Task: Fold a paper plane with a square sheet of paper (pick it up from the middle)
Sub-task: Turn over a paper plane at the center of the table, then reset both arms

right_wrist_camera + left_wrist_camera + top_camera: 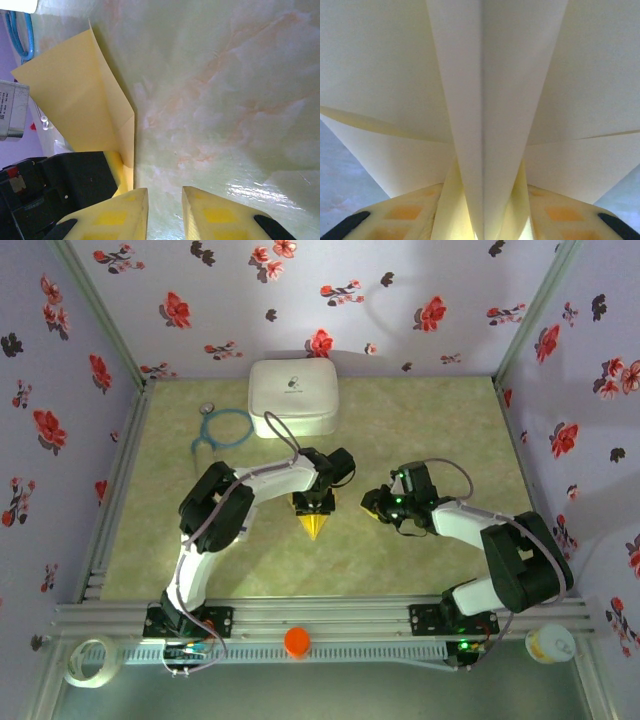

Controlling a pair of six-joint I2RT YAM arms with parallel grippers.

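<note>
Top external: left gripper (pixel 315 503) pinches paper plane (pixel 317 525) mid-bench (pixel 450 560); white case (pixel 292 395) and blue loop (pixel 222 427) behind. Left wrist: folds clamped between fingers (pixel 405 215). Right wrist: right gripper (pixel 165 215) slightly spread over bare bench, paper plane just beside.

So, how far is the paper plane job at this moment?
Done: the yellow paper plane shows a point, a centre crease and two wings. In hand: the left gripper pinches its centre fold. The right gripper stands open and empty beside it. Left: probably only final pressing and setting it down on the table.
</note>
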